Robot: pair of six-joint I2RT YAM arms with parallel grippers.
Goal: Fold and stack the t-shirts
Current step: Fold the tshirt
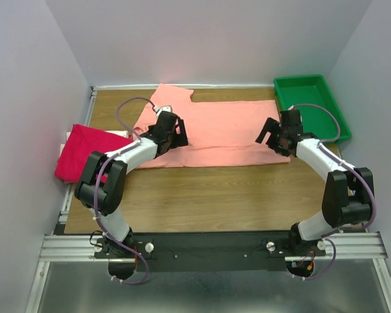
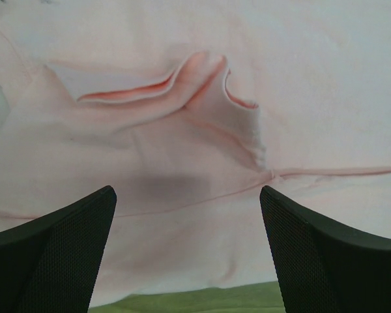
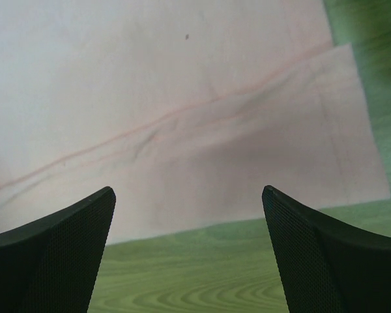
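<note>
The pink shirt (image 1: 228,134) lies flat on the far middle of the table (image 1: 215,195). It is folded into a long band running left to right, with a narrower part jutting toward the back wall at its left end. In the left wrist view the cloth puckers into a raised fold (image 2: 182,85) with a darker coral inside, and a seam runs off to the right from below it. In the right wrist view the shirt's right end shows a straight hem and a squared corner, with bare wood beside and in front of it.

The red shirt (image 1: 81,156) sits bunched at the table's left edge, just beside the pink one's left end. Part of it hangs over the side.

The left end effector (image 1: 177,134) is over the left part of the pink shirt. Its fingers are spread wide and there is nothing between them. The right end effector (image 1: 268,137) is over the shirt's right end, its fingers equally wide apart and also holding nothing. Neither one's fingertips touch the cloth.

A green tray (image 1: 306,98) stands at the far right corner of the table, near the pink shirt's right end.
</note>
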